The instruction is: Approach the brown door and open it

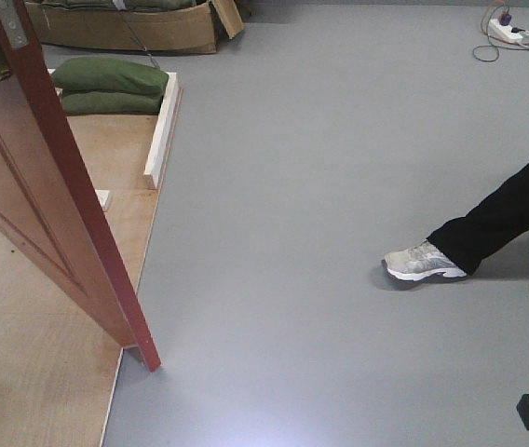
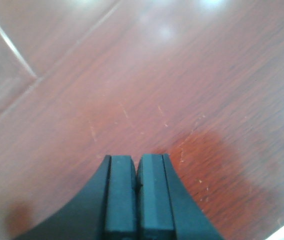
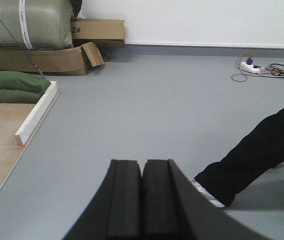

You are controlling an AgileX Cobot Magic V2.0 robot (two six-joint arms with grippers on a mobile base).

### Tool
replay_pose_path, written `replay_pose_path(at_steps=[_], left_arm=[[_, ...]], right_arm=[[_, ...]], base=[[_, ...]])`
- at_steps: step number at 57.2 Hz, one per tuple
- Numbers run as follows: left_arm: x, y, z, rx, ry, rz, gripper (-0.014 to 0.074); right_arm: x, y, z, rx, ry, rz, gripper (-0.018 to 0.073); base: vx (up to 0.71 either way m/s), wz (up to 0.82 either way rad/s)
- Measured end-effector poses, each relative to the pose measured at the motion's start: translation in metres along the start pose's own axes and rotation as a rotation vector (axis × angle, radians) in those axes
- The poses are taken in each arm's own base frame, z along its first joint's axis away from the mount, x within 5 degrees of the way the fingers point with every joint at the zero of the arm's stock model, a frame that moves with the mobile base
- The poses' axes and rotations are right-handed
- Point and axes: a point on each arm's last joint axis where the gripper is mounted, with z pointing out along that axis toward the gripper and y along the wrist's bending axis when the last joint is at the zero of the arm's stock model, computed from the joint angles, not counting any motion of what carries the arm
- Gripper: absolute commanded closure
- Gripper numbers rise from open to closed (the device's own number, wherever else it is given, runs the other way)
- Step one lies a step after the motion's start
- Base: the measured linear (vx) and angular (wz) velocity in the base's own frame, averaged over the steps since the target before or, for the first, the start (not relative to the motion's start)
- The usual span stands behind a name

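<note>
door status: brown door (image 1: 50, 186) fills the left edge of the front view, standing at an angle with its narrow red edge toward the camera. its bottom corner sits at the lower left, right at the border between the plywood platform (image 1: 32, 354) and the grey floor (image 1: 320, 168). metal plate (image 1: 8, 20) on the door edge at the top left.

left gripper (image 2: 137, 165): pads pressed together, nothing between them. the left wrist view is all reddish-brown door face with fine scratches, and a panel groove runs across the upper left. gripper is very close to the wood; can't tell if it touches.

right gripper (image 3: 142, 170): pads also pressed together, holding nothing, facing open floor.

upper left of the front view: two green sandbags (image 1: 106, 84) stacked against a white beam (image 1: 162, 130), cardboard box (image 1: 125, 28) behind them. right side: black trouser leg (image 1: 511, 214) and a grey sneaker (image 1: 423, 263) flat on the floor. power strip (image 1: 505, 31) with cables at the top right.
</note>
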Motion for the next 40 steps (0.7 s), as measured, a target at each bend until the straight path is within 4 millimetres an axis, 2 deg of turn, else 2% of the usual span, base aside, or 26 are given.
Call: replay_pose_path(at_steps=[40], left_arm=[[0.0000, 0.0000, 0.0000, 0.000, 0.000, 0.000, 0.0600]], right_arm=[[0.0000, 0.0000, 0.0000, 0.000, 0.000, 0.000, 0.0559]], base=[[0.00, 0.00]])
